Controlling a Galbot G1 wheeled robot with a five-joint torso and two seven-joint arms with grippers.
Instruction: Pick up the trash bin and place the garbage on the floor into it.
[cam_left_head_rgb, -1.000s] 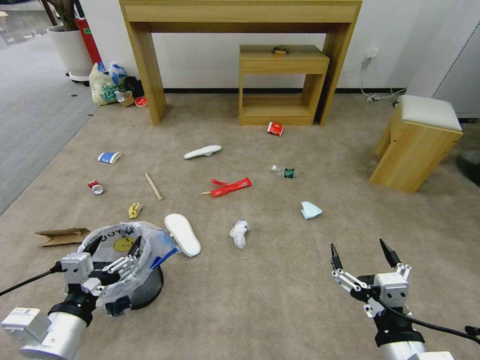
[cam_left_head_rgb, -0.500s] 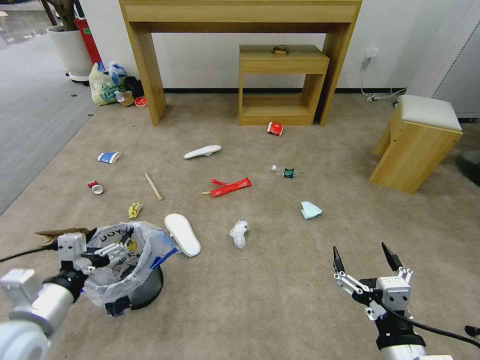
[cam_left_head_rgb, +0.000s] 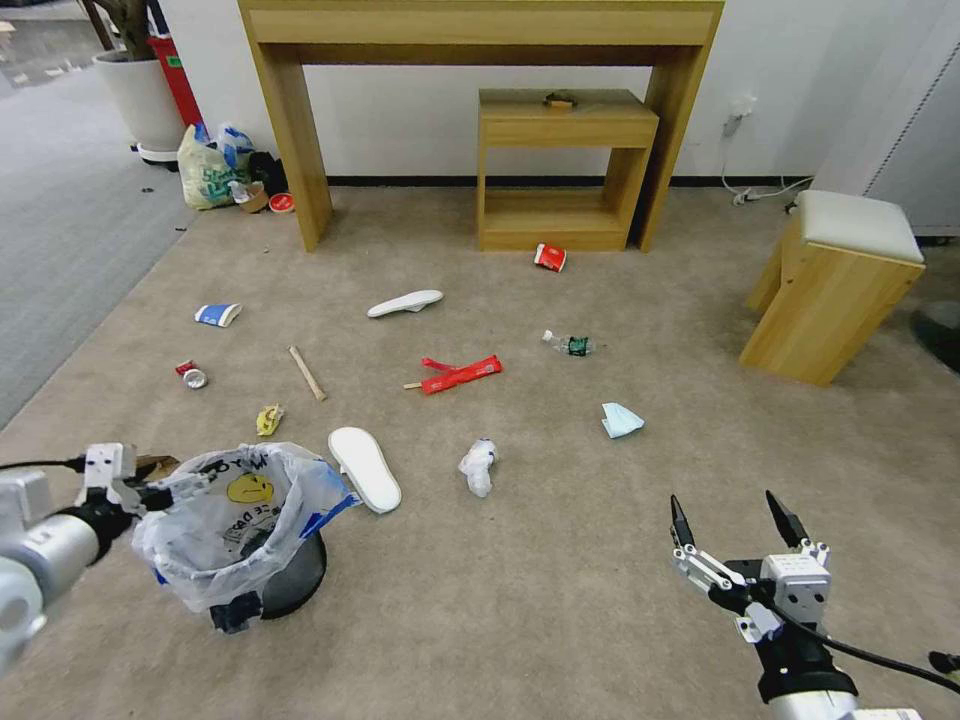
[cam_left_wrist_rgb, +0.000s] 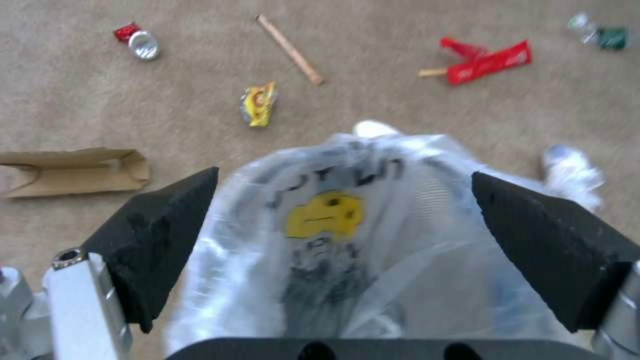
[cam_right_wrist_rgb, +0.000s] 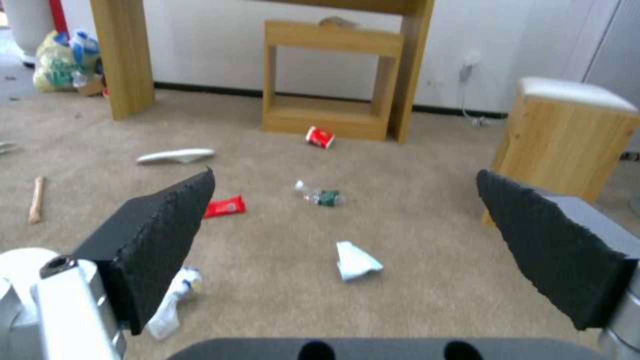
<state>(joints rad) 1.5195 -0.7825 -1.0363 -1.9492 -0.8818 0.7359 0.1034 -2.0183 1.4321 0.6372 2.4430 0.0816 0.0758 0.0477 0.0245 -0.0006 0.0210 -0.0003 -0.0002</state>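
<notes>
While the small round black trash bin stood upright, mouth up, the open left hand touched its clear bag; the left wrist view showed brown cardboard.

The right hand was open.

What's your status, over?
Left gripper open at trash bin rim. Right gripper open, idle. Bin on floor, not lifted. Insole beside bin.

Wooden console table, small shelf, cushioned stool, perhaps a planter.
</notes>
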